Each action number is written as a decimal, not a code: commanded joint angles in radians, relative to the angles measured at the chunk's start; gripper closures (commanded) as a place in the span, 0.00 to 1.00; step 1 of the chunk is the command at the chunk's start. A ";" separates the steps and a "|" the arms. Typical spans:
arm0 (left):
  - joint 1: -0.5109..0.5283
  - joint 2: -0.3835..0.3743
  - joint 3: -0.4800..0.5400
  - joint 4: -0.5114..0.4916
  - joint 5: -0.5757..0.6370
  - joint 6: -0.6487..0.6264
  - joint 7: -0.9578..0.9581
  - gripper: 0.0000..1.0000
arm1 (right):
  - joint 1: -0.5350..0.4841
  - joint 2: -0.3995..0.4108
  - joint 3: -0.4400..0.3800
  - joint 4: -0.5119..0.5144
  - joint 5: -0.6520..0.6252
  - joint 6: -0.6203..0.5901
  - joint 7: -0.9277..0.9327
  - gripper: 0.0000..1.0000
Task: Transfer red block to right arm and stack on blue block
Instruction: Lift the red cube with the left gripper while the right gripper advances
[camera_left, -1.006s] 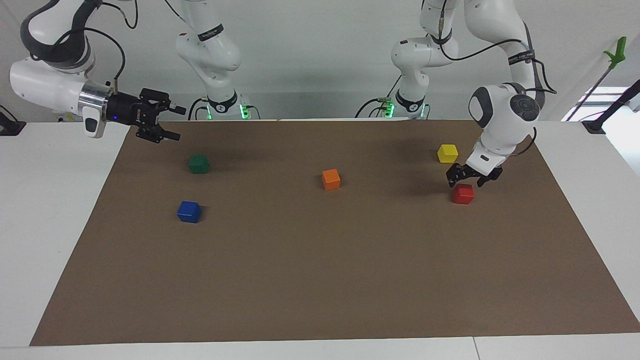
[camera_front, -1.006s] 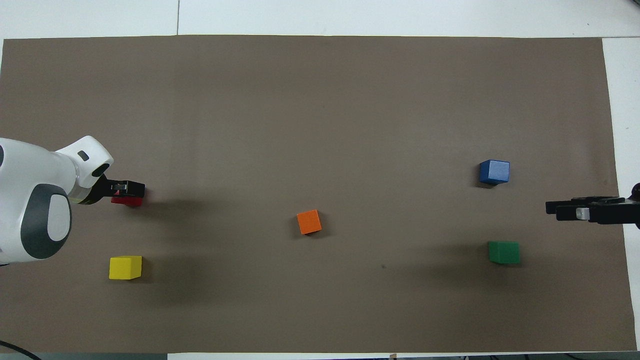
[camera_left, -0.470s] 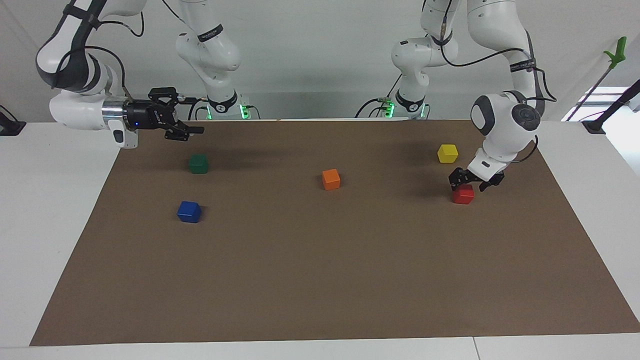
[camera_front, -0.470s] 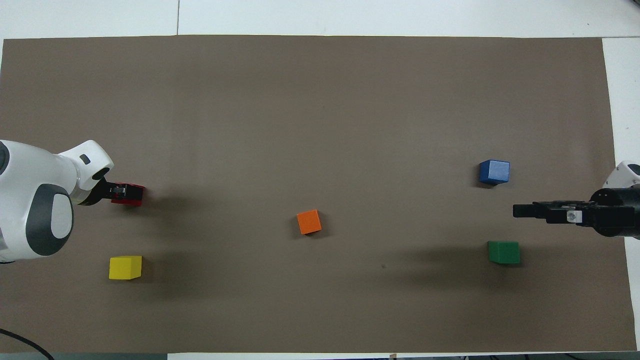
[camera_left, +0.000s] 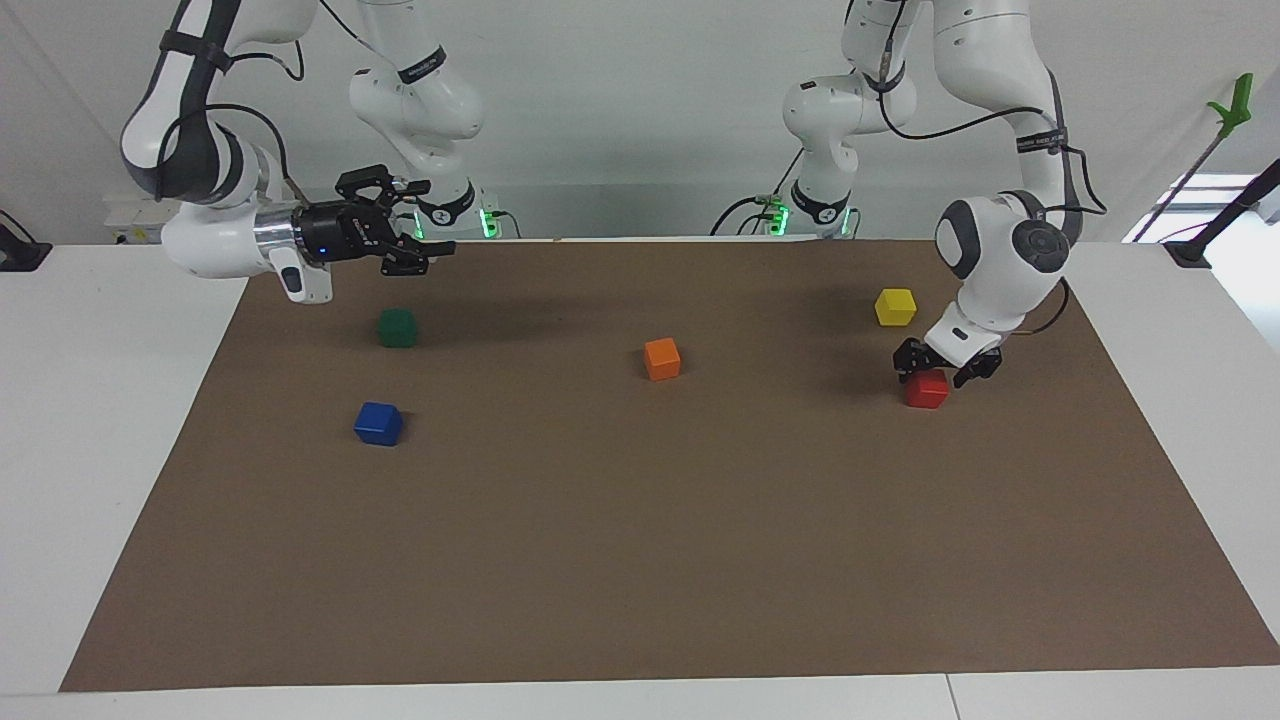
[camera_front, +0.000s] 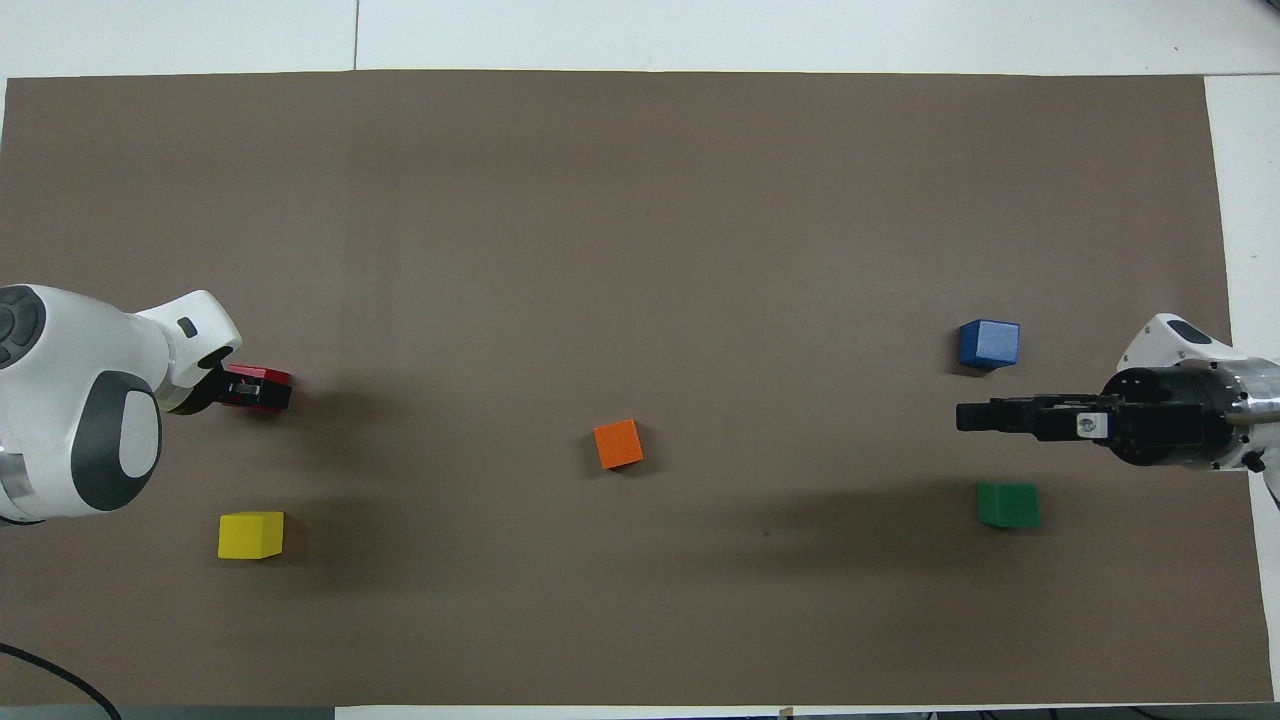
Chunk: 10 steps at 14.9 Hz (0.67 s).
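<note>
The red block (camera_left: 927, 390) (camera_front: 270, 377) rests on the brown mat toward the left arm's end. My left gripper (camera_left: 938, 368) (camera_front: 256, 390) is down over it, set around its upper part. The blue block (camera_left: 378, 423) (camera_front: 989, 343) sits toward the right arm's end. My right gripper (camera_left: 432, 216) (camera_front: 968, 417) hangs open and empty in the air, turned on its side and pointing toward the table's middle. From overhead it lies over the mat between the blue block and a green block (camera_left: 397, 327) (camera_front: 1008, 504).
An orange block (camera_left: 662, 358) (camera_front: 618, 443) lies mid-mat. A yellow block (camera_left: 895, 306) (camera_front: 250, 534) sits nearer to the robots than the red block. The brown mat (camera_left: 640, 560) covers most of the white table.
The left gripper sank lower around the red block. The right arm swung in from the table's end toward the middle, its gripper now over the mat near the green block.
</note>
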 joint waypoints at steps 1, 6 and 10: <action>0.000 -0.006 0.004 -0.015 0.022 0.006 0.007 1.00 | 0.040 -0.015 0.003 -0.050 0.089 -0.003 0.046 0.00; 0.003 -0.054 0.001 0.066 0.020 -0.066 -0.190 1.00 | 0.152 0.031 0.003 -0.090 0.261 -0.017 0.043 0.00; -0.009 -0.008 -0.007 0.357 -0.004 -0.411 -0.504 1.00 | 0.212 0.075 0.001 -0.092 0.287 0.019 0.002 0.00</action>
